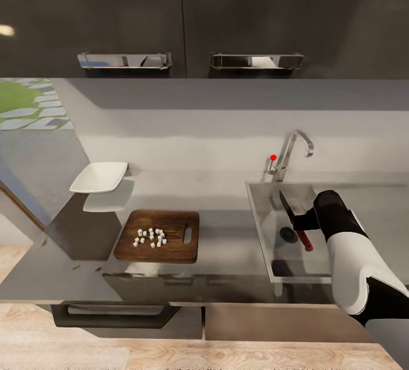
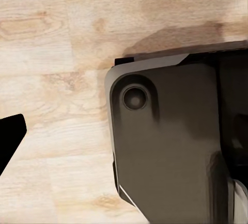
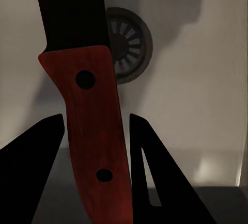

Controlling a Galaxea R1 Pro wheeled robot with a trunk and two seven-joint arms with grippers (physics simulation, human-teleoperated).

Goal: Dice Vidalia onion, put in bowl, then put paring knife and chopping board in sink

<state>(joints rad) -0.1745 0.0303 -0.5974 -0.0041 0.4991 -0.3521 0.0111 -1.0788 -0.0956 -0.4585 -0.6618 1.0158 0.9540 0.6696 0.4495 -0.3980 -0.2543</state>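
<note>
From the head camera I see my right gripper [image 1: 300,224] over the sink [image 1: 262,219], holding the paring knife [image 1: 295,221] by its red handle, blade pointing away from me. The diced onion [image 1: 150,237] lies as small white cubes on the chopping board [image 1: 173,238] on the tabletop [image 1: 224,248]; the white bowl [image 1: 100,177] sits beyond the board to its left.

My left wrist camera looks down at a wooden floor [image 2: 57,64] and a dark part of the robot's body [image 2: 170,141] — I cannot tell how those fingers stand.

My right wrist camera shows the fingers [image 3: 152,167] on either side of the knife handle, above the round drain [image 3: 128,44].
</note>
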